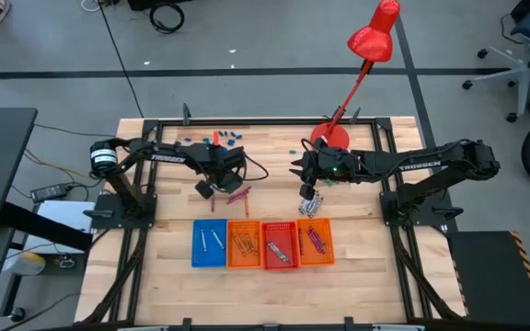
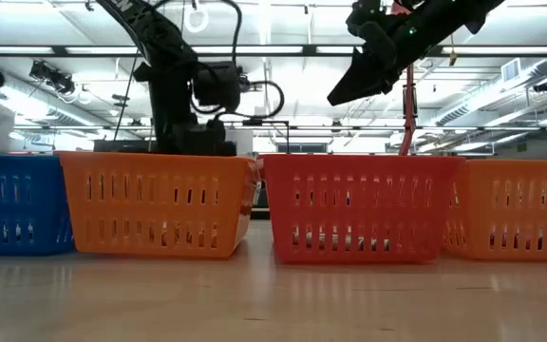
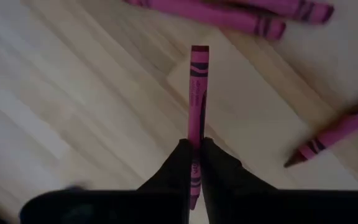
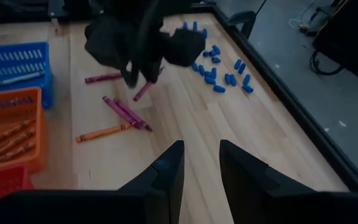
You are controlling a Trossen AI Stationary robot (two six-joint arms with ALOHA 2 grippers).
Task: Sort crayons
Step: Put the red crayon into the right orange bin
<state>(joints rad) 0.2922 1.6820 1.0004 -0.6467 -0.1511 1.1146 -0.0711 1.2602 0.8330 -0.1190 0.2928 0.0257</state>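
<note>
Pinching a magenta crayon between closed fingers, left gripper hangs above bare wood; more magenta crayons lie just beyond its tips. Right gripper, fingers parted and apparently empty, hovers high up, well behind the trays.

Table: pale wood planks, dark frame round the edge.
Trays: four in a row, blue, orange, red, orange.
Loose crayons: just behind the trays, purple and orange.
Blue bits: far behind the trays.
Lamp: behind the trays, red base.
</note>
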